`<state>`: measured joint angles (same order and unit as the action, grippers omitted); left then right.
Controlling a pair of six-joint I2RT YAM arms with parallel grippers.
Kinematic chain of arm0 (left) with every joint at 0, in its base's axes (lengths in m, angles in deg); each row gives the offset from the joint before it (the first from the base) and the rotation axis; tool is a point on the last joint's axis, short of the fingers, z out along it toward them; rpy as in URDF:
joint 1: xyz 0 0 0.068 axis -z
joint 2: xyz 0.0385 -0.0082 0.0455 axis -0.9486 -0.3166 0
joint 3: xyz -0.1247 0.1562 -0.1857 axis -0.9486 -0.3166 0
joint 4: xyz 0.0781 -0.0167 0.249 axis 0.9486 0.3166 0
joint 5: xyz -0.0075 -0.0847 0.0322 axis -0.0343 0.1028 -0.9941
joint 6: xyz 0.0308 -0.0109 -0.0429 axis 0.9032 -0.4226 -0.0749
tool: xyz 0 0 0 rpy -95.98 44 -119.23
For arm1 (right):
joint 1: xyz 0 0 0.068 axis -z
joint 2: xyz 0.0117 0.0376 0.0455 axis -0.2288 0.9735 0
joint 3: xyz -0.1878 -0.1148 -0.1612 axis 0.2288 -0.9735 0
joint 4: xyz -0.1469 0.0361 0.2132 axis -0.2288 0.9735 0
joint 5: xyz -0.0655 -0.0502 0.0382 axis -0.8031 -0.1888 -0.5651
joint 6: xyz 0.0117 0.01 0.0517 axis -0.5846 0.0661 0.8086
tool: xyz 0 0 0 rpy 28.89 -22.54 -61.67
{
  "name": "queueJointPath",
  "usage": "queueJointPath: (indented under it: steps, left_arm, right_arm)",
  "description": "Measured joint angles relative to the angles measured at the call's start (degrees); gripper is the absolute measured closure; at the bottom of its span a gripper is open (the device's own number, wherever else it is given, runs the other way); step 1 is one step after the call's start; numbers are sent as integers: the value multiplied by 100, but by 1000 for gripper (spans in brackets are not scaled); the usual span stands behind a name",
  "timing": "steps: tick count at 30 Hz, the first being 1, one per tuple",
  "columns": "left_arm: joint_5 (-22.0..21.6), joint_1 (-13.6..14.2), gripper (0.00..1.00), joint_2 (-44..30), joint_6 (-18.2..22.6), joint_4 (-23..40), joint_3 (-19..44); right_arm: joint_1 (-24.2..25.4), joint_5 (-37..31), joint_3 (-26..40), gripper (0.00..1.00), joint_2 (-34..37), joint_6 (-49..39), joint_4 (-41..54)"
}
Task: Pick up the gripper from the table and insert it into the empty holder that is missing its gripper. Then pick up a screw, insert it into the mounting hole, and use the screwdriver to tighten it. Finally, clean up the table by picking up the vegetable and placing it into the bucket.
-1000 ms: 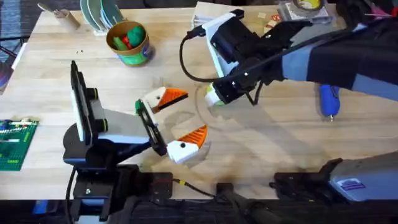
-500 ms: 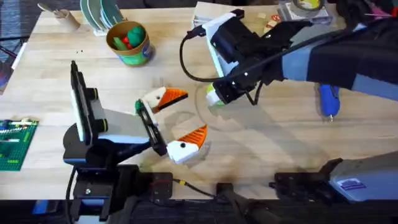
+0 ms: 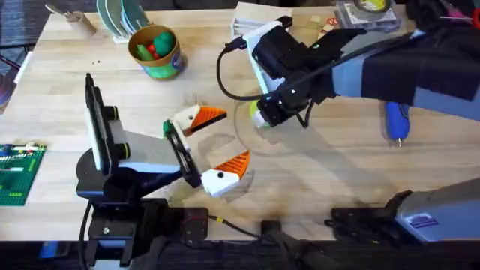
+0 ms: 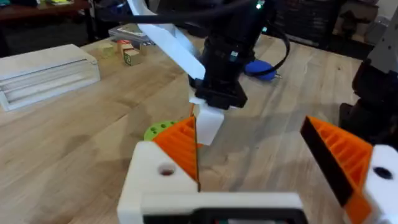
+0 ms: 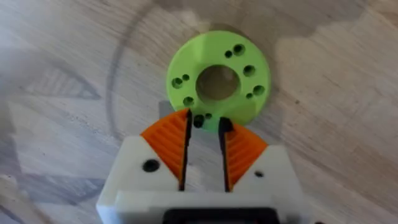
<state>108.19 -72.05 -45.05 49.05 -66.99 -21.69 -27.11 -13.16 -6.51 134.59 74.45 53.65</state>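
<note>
Both arms are black, with grey sleeves over the long links and a loose black cable looping from the right arm's wrist. Each pincer, left (image 3: 206, 146) and right (image 5: 204, 134), has white plastic triangular finger mounts carrying bright-orange ribbed pads (image 5: 169, 142). A dark screw hole marks each white mount. The left arm's base is a black block.

Hidden and cut-off parts

Your right tool (image 3: 262, 118) covers most of the green disc (image 3: 256, 118) overhead; the screwdriver (image 3: 396, 121) sits half under that arm.
</note>
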Motion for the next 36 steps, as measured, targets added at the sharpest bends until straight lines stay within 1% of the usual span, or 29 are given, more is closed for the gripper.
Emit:
queueJointPath:
  steps: [7,14,18,21,25,27,28,29,31,34,36]
  left_arm:
    - [0,0,8,0,0,0,0]
    - [0,0,8,0,0,0,0]
    - [0,0,8,0,-2,0,0]
    - [0,0,8,0,0,0,0]
    - [0,0,8,0,-2,0,0]
    - [0,0,8,0,0,0,0]
    - [0,0,8,0,-2,0,0]
    - [2,0,8,0,0,0,0]
    - [0,0,8,0,0,0,0]
    - [0,0,8,0,-1,0,0]
    - [0,0,8,0,0,0,0]
  right_arm:
    - [2,-1,0,739,2,-1,59]
    - [2,0,0,766,0,-1,60]
    - [2,2,0,829,0,-6,54]
    - [2,2,0,896,0,-27,52]
    - [0,2,0,935,0,-29,41]
    - [1,2,0,926,1,-28,41]
    - [1,4,0,891,0,-30,41]
    - [0,9,0,835,0,-42,50]
    - [-2,11,0,788,0,-44,50]
    - [-4,28,0,752,0,-44,50]
    - [-4,33,0,747,0,-44,50]
